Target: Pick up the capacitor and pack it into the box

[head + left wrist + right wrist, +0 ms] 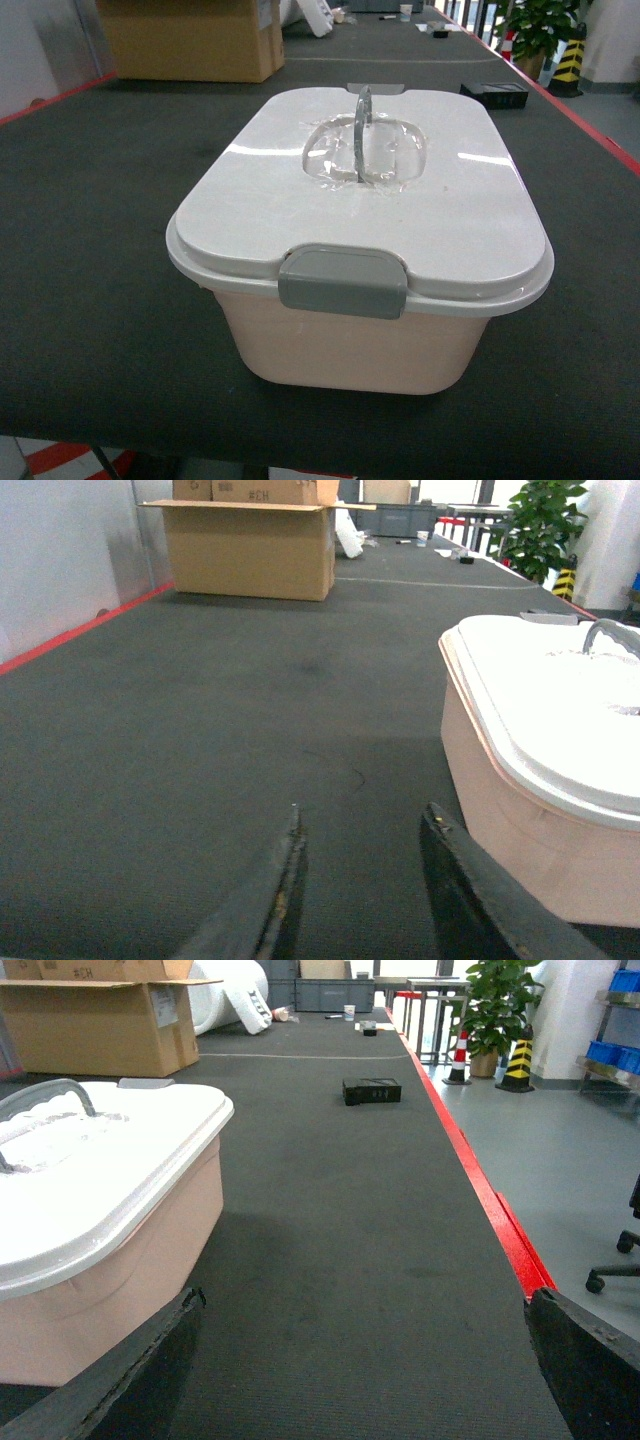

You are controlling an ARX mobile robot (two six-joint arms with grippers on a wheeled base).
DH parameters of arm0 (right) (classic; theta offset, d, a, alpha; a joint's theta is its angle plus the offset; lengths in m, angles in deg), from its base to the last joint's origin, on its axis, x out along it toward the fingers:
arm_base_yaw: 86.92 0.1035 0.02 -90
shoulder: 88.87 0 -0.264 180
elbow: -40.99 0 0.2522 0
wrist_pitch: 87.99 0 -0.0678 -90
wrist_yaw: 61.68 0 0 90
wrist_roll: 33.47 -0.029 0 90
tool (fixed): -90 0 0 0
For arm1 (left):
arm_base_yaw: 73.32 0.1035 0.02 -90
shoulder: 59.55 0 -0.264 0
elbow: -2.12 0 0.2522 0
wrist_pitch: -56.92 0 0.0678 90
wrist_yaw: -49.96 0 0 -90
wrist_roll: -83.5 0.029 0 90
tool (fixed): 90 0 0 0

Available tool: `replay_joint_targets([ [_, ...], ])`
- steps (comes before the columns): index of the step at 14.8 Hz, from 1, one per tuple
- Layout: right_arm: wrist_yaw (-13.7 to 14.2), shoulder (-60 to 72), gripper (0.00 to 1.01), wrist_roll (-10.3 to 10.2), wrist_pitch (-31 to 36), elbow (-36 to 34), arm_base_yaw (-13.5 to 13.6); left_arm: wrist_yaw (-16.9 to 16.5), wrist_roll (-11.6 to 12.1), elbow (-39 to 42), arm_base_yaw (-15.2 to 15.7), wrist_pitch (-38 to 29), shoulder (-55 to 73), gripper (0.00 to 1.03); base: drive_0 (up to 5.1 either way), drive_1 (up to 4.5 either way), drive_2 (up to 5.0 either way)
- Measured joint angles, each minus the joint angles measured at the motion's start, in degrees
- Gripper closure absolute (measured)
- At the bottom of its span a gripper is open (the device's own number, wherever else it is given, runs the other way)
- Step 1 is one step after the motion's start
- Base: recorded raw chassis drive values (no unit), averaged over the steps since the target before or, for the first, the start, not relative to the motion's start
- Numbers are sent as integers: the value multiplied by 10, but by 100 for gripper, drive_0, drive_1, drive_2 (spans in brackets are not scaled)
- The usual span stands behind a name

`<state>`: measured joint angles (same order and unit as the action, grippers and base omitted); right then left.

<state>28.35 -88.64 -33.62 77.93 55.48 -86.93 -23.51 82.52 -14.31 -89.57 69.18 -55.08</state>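
The box is a pale pink tub standing in the middle of the dark mat. Its white lid is on, the grey front latch is down and the grey handle stands upright. No capacitor shows in any view. My left gripper is closing over bare mat, with the box just to its right. My right gripper is wide open over bare mat, with the box to its left. Neither gripper holds anything, and neither shows in the head view.
A brown cardboard carton stands at the far left of the mat. A small black rectangular block lies at the far right near the red edge strip. Beyond that edge are floor, a potted plant and a chair base.
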Motion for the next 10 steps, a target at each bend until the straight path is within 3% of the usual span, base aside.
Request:
replay_joint_targets([
  [2,0,0,3,0,0,0,0,-50,1,19,50,16,-36,100,0,0,0],
  [3,0,0,3,0,0,0,0,-72,1,19,72,9,-37,101,0,0,0],
  [4,0,0,3,0,0,0,0,-146,3,19,139,19,-38,101,0,0,0],
  [5,0,0,3,0,0,0,0,-156,3,19,168,17,-38,101,0,0,0],
  [10,0,0,3,0,0,0,0,-165,4,19,161,18,-38,101,0,0,0],
])
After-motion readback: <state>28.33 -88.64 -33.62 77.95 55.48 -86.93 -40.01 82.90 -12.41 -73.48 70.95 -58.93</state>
